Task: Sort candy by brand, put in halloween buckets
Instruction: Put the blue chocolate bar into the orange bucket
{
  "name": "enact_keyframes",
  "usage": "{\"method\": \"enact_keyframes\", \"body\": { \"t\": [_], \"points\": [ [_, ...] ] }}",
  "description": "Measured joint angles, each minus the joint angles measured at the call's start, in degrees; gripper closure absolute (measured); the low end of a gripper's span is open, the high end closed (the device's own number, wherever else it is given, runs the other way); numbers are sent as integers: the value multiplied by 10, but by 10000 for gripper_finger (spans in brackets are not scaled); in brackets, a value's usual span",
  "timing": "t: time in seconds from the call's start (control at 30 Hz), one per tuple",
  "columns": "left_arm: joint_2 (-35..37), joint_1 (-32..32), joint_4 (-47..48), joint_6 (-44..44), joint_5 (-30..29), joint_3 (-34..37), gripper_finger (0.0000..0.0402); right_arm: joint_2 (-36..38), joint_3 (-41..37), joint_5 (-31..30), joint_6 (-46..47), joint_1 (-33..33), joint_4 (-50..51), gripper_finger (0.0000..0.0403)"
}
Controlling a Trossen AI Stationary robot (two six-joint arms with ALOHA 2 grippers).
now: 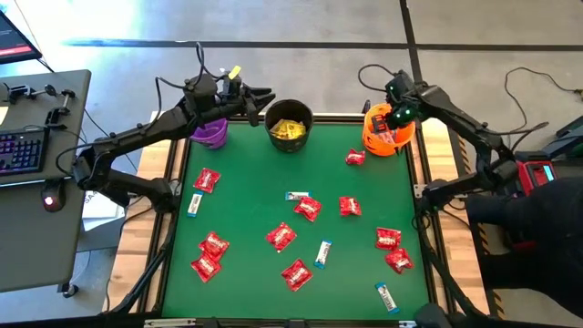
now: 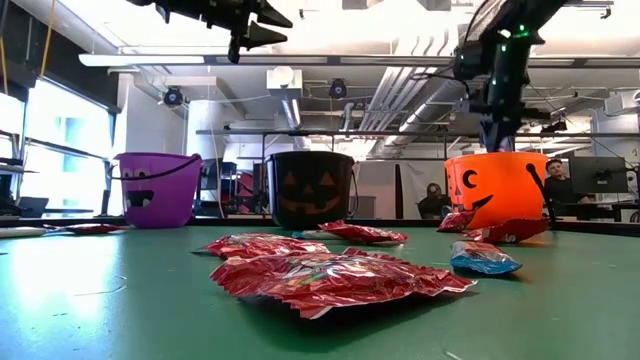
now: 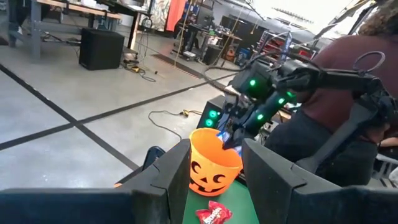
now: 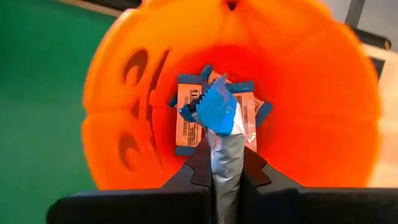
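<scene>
The right claw (image 4: 225,163) hangs directly over the orange bucket (image 1: 387,130) at the far right of the tabletop (image 1: 255,196), pinched tight on a white-and-blue bar (image 4: 219,127), apparently so the bar can fall among the matching bars already inside. The right wrist view shows those bars; the high view shows just some of them beside the claw. The left claw (image 1: 262,96) hovers between the purple bucket (image 1: 209,133) and the black bucket (image 1: 290,124), fingers partly apart and empty. From overhead, yellow packets (image 1: 288,129) fill the black bucket, while red packets (image 1: 281,238) lie scattered nearer.
</scene>
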State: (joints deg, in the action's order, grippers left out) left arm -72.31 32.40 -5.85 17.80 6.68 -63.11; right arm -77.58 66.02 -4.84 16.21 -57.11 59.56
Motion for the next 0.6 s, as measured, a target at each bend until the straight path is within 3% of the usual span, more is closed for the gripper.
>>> {"method": "enact_keyframes", "body": {
  "t": [0.6],
  "points": [
    [0,0,4,-44,1,0,269,0,-107,-12,64,-3,-118,372]
  ]
}}
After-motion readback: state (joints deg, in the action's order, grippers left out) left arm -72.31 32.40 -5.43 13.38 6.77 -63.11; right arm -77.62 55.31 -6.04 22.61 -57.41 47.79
